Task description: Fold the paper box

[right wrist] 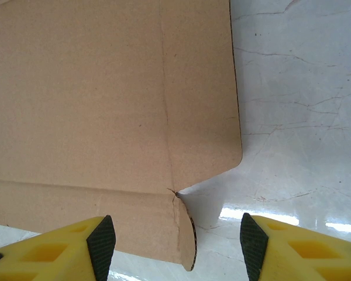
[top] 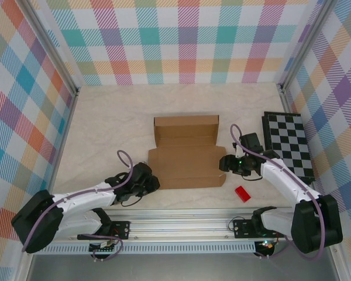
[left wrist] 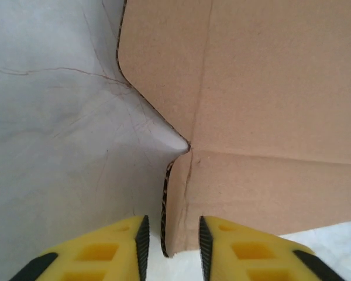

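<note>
The paper box [top: 187,167] is a brown corrugated cardboard sheet lying mid-table, with its far panel [top: 186,130] folded up. My left gripper [top: 154,182] is at the box's near-left corner. In the left wrist view its yellow fingers [left wrist: 172,237] straddle the rounded corner of a side flap [left wrist: 181,205]. The jaws are narrow, with a gap between the left pad [left wrist: 143,240] and the flap's edge. My right gripper [top: 223,164] is at the box's right edge. It stands partly open [right wrist: 172,240] around the right flap's rounded tab [right wrist: 184,234] and touches nothing.
A small red block [top: 242,194] lies near the right arm, in front of the box. A black-and-white chequered board [top: 289,143] lies at the right. Plaid walls close the table on three sides, and a metal rail [top: 181,225] runs along the near edge.
</note>
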Controlling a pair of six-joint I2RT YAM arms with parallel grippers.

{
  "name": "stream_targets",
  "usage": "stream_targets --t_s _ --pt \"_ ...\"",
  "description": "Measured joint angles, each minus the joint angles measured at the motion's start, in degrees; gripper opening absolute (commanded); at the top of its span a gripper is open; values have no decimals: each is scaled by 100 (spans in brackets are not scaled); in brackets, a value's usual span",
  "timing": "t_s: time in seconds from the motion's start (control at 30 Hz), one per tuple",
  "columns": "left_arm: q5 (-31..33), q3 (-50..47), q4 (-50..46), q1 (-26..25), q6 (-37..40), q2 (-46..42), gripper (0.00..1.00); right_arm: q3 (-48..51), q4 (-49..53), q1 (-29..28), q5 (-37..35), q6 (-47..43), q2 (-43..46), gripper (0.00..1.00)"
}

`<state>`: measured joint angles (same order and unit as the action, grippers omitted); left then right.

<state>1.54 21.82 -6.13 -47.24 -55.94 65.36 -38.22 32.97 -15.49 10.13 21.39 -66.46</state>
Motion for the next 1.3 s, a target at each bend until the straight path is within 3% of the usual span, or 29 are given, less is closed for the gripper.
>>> stream_targets --t_s 0.1,0.23,0.33,0.5,0.73,0.87,1.07,1.3 --pt "208 173 -7 -153 114 190 0 0 0 0 -15 -2 0 61" --pt "669 728 -516 -192 549 109 0 -7 13 0 -57 -96 26 63" --pt "1016 1733 -1633 -179 1355 -90 0 -168 170 0 -153 -278 201 64" --pt "1193 4406 -3613 107 3174 72 0 -1449 483 2 -603 -833 553 69" --pt "1019 7958 -6131 435 5587 1443 0 -3668 551 2 -973 -1499 337 67" --pt "671 8795 -6802 442 7047 1794 0 -3893 249 7 260 -2695 162 66" --pt "393 8786 -6874 444 8876 1460 0 -4170 -153 -87 2496 -5274 -260 67" --pt "197 8795 -6789 442 9868 1180 0 -6376 957 -782 3379 -8491 -1731 69"
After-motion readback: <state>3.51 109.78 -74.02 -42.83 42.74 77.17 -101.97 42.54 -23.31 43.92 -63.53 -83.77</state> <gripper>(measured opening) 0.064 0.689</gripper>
